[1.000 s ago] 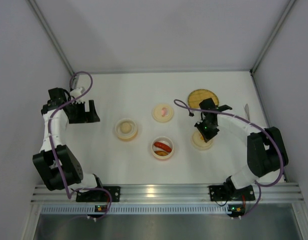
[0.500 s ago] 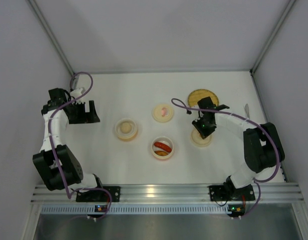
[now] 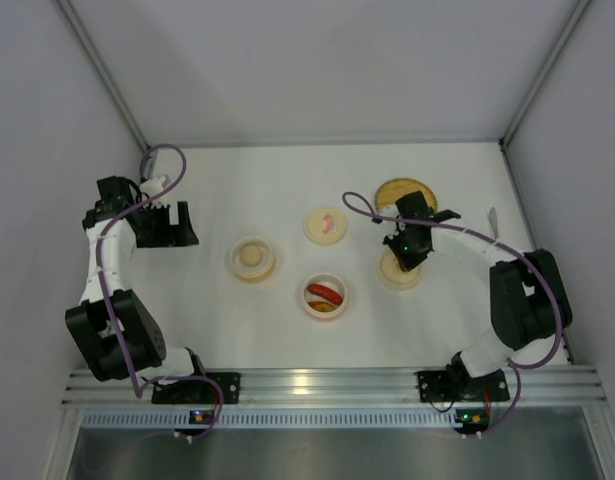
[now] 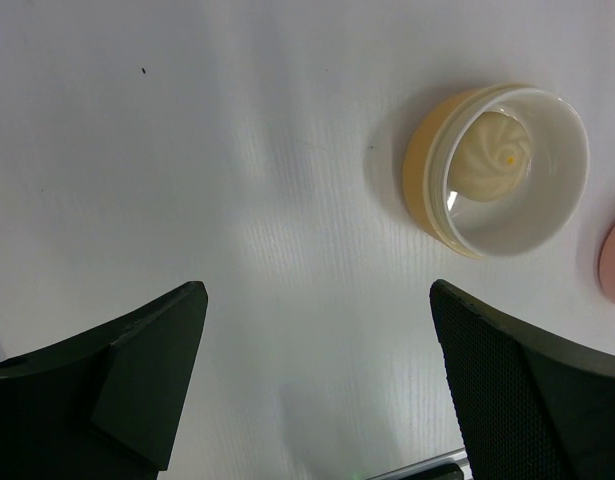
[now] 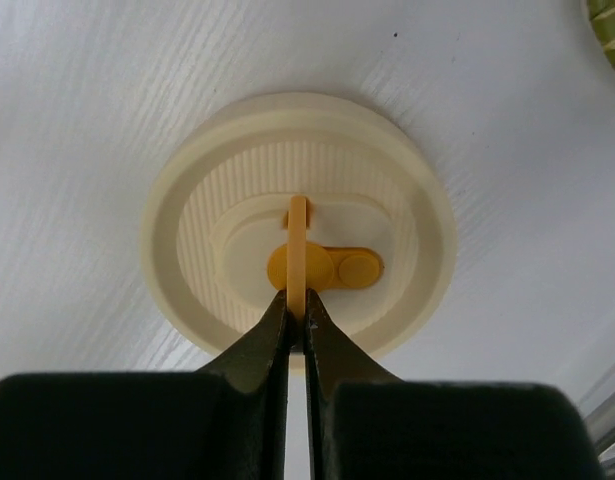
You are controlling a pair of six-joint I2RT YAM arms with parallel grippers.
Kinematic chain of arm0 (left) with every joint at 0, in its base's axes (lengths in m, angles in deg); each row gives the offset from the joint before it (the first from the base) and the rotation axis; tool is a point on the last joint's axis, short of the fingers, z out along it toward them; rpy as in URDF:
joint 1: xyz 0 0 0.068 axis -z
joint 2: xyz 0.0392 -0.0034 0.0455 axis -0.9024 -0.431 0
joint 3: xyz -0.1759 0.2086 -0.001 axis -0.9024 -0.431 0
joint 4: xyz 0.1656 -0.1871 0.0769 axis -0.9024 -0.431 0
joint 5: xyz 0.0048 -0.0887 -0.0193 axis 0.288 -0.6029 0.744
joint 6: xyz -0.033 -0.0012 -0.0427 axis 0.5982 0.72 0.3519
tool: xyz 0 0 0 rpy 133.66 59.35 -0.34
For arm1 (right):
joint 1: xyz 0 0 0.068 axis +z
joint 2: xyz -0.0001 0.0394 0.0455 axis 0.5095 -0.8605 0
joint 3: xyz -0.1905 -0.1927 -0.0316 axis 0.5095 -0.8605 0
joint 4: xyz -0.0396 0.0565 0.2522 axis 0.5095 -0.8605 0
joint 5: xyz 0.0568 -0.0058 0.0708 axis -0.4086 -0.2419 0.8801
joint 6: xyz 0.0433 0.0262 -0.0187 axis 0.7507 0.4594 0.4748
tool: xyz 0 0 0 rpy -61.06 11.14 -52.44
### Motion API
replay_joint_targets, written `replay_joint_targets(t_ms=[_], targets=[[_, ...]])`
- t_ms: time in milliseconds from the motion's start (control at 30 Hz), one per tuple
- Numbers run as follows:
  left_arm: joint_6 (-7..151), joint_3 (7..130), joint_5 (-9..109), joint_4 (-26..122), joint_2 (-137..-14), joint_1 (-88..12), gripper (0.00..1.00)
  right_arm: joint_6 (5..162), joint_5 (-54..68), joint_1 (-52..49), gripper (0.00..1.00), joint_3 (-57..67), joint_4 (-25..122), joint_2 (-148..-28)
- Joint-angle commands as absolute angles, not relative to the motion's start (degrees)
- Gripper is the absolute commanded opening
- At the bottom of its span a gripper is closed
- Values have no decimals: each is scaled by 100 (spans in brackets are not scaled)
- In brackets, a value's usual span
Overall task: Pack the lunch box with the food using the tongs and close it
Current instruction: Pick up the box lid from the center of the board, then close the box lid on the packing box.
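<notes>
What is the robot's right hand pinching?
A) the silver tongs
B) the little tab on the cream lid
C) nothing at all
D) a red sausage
B: in the right wrist view the right gripper is shut on the thin upright tab in the middle of the cream lid.

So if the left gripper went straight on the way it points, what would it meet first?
Probably the bare table between the left gripper's open fingers; the yellow cup with the cream ball sits off to one side.
</notes>
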State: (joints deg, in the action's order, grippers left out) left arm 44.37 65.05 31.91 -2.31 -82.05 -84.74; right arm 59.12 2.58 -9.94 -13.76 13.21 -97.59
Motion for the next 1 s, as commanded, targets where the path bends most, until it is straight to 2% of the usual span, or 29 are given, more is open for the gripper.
replay_joint_targets(t_ms=[0, 233, 600, 967], targets=[[4473, 6511, 2984, -92, -7992, -8539, 98, 5978, 568, -857, 0, -765, 1071, -9214], [4720, 6862, 2597, -321, -8194, -8653, 98, 6145, 709, -77, 0, 1570, 225, -9572], [4782, 7531, 1393, -1085, -8853, -9610, 98, 6092, 358, 1533, 0, 4209, 57, -11778], [4527, 7478, 1322, -1235, -9047, -9998, 98, 6286, 410, 2447, 0, 5248, 365, -13175]])
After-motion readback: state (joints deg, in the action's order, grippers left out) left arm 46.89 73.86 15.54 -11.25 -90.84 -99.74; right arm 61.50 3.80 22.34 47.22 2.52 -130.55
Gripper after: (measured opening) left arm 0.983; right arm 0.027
